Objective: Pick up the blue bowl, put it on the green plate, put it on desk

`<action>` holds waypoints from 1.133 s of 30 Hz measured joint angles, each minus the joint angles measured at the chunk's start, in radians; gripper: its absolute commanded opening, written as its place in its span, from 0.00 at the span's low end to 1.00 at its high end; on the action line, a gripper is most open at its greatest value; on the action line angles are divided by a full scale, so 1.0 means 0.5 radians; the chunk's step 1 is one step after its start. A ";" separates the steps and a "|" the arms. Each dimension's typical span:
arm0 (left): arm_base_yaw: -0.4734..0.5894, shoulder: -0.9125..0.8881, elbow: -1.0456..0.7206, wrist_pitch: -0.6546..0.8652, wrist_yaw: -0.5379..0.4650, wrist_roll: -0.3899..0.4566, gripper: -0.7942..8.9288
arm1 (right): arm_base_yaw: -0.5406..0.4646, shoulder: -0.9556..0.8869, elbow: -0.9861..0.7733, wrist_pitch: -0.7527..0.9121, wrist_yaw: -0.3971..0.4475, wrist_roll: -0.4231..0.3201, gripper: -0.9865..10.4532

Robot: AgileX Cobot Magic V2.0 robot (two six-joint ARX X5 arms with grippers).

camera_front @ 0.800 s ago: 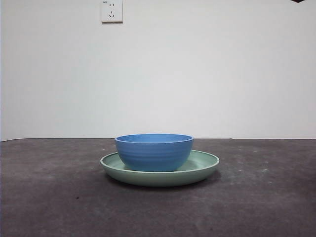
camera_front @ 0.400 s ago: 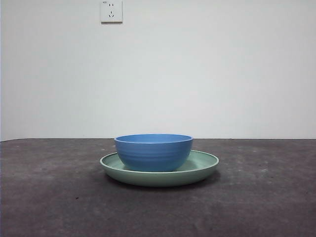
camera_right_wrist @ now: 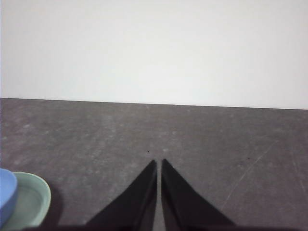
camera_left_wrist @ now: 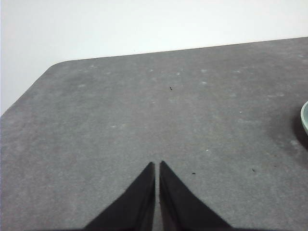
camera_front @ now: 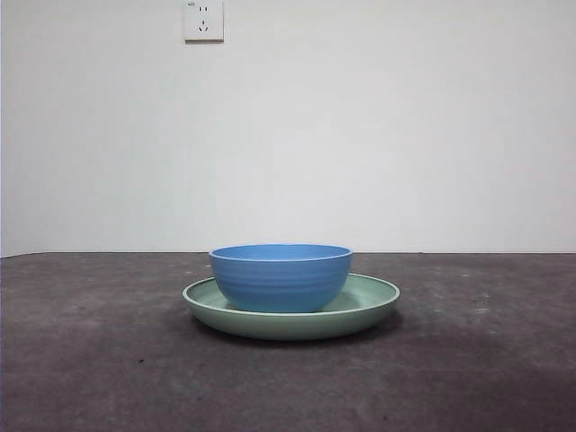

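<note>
Blue bowl (camera_front: 280, 277) upright on green plate (camera_front: 369, 301)

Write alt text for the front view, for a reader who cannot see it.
A blue bowl sits upright inside a wider green plate, which rests on a dark grey desk. Behind them is a plain white wall with a wall socket high up; no robot arm appears.

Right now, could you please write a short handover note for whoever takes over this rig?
Left gripper: shut, empty, over bare desk, the plate's rim just at the edge of its view.
Right gripper: shut, empty, moving beside the plate.
Bowl sits upright in the plate, on the desk.
Done: bowl placed on plate.
Left: by the task's last step, possibly setting the bowl back on the desk.
</note>
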 measured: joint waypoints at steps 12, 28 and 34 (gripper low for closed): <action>0.000 0.000 0.000 0.000 0.000 0.000 0.10 | 0.000 -0.275 -0.478 0.117 0.053 0.027 0.09; 0.000 0.000 0.000 0.000 0.000 0.000 0.10 | 0.000 -0.275 -0.484 -0.093 0.102 0.071 0.09; 0.000 0.000 0.000 0.000 0.000 0.000 0.10 | 0.000 -0.275 -0.484 -0.093 0.102 0.071 0.09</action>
